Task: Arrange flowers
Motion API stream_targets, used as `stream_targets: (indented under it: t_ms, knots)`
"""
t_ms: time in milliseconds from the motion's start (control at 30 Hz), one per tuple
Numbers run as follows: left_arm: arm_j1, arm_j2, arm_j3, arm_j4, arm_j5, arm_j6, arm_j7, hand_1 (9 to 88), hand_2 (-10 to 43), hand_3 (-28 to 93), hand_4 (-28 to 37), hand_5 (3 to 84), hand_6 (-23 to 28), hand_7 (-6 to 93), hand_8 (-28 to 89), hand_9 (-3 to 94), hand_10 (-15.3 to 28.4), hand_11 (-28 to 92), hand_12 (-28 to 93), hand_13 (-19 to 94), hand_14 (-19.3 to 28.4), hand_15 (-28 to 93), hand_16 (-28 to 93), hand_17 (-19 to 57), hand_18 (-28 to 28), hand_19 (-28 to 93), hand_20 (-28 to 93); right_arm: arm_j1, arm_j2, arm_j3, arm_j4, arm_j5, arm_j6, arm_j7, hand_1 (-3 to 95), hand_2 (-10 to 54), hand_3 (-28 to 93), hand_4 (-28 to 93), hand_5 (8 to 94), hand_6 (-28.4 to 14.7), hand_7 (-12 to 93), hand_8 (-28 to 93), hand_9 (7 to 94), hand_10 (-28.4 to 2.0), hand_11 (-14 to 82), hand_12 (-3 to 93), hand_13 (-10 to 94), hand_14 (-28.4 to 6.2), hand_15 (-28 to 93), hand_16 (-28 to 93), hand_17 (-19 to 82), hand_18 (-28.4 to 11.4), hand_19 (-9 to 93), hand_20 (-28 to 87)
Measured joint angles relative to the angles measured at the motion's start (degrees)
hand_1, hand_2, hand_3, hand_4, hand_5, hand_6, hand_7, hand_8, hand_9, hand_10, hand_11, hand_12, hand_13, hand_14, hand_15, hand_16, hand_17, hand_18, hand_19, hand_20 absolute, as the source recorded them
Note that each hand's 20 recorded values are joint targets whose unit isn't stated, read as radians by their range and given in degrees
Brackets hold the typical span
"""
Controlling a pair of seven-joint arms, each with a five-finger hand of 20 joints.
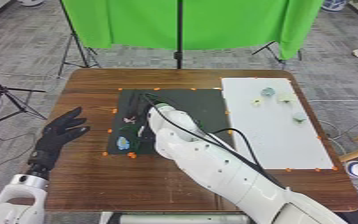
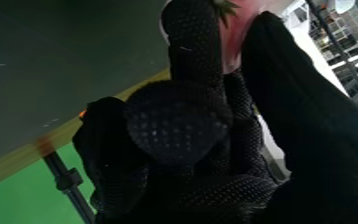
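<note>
- Right robot hand [image 1: 143, 107], above the dark mat [image 1: 204, 106], pinches a pink flower [image 2: 236, 37] between its curled fingers.
- Left robot hand [image 1: 62, 131], empty, spreads open over the wooden bench [image 1: 78, 172].
- Blue flower [image 1: 123, 143] sits at the mat's near-left corner; pale blooms [image 1: 268, 92] dot the white board [image 1: 278, 142].

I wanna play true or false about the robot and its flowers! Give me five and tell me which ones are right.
1. A blue flower is on the dark mat. True.
2. The left robot hand is over the white sheet. False: it is left of the dark mat.
3. Pale flowers are on the white sheet. True.
4. The big cloth behind the table is red. False: it is green.
5. A pink thing is between the fingers of the right robot hand. True.
</note>
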Motion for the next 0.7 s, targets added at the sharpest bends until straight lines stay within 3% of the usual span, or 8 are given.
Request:
stream_targets:
  t_ms: [133, 233, 333, 533, 700]
  knots:
    - [0.0, 0.06, 0.00, -0.06, 1.73, 0.47, -0.44, 51.7, 0.9, 32, -7.5, 31.8, 4.0, 15.2, -10, 38.0, 8.1, 24, 10, 43, 12.5, 19, 2, 13.2, 12.4, 14, 26, -0.1, 0.0, 0.0, 0.0, 0.0, -0.1, 0.0, 48.9, -9.5, 63, -14, 72.5, -1.5, 16, 8, 85.8, -14.0, 17.3, 21.4, 94, -2.3, 53, 35, 64, -12.9, 93, 50]
    - [0.0, 0.18, 0.44, -0.29, 1.92, 2.55, -1.00, 48.8, 2.2, 33, -8.5, 32.6, 4.6, 14.5, -9, 38.3, 8.8, 24, 9, 43, 13.2, 20, 2, 13.0, 12.5, 15, 27, -0.1, 0.0, 0.0, 0.0, 0.0, -0.1, 0.0, 48.3, -9.5, 63, -14, 72.2, -1.3, 16, 8, 85.5, -14.0, 17.4, 20.6, 94, -2.3, 53, 35, 64, -12.8, 93, 49]
    - [0.0, 0.23, 0.83, -0.41, 0.25, 4.53, -1.01, 44.0, 4.1, 37, -12.2, 33.1, 4.9, 13.6, -9, 38.4, 9.1, 24, 9, 42, 13.5, 21, 1, 12.8, 12.6, 16, 26, -0.1, 0.1, 0.0, 0.0, -0.1, -0.1, 0.0, 46.9, -9.5, 64, -14, 70.7, -0.8, 16, 6, 85.1, -14.1, 16.8, 19.5, 94, -2.3, 53, 35, 64, -12.9, 93, 49]
    - [0.0, 0.23, 1.08, -0.46, -2.99, 4.97, -0.87, 31.5, 12.3, 49, -24.0, 34.5, 5.4, 11.9, -8, 39.5, 10.7, 23, 9, 42, 15.1, 21, 1, 12.2, 13.2, 17, 25, -0.1, 0.1, 0.0, 0.0, -0.3, -0.2, -0.1, 43.8, -9.5, 67, -15, 68.4, 0.0, 16, 1, 83.9, -14.5, 15.6, 18.2, 94, -2.3, 52, 35, 65, -12.9, 93, 49]
    - [0.1, 0.24, 1.38, -0.55, -4.56, 5.82, -0.77, 28.7, 12.7, 53, -26.0, 35.2, 5.6, 11.5, -8, 39.7, 11.3, 23, 9, 42, 15.4, 22, 0, 11.9, 13.4, 17, 25, 0.1, 0.3, 0.0, -0.1, -1.1, -0.9, -0.2, 40.6, -9.5, 70, -15, 66.3, 0.8, 17, -9, 82.2, -14.9, 15.3, 17.9, 94, -2.5, 52, 34, 65, -12.9, 93, 49]
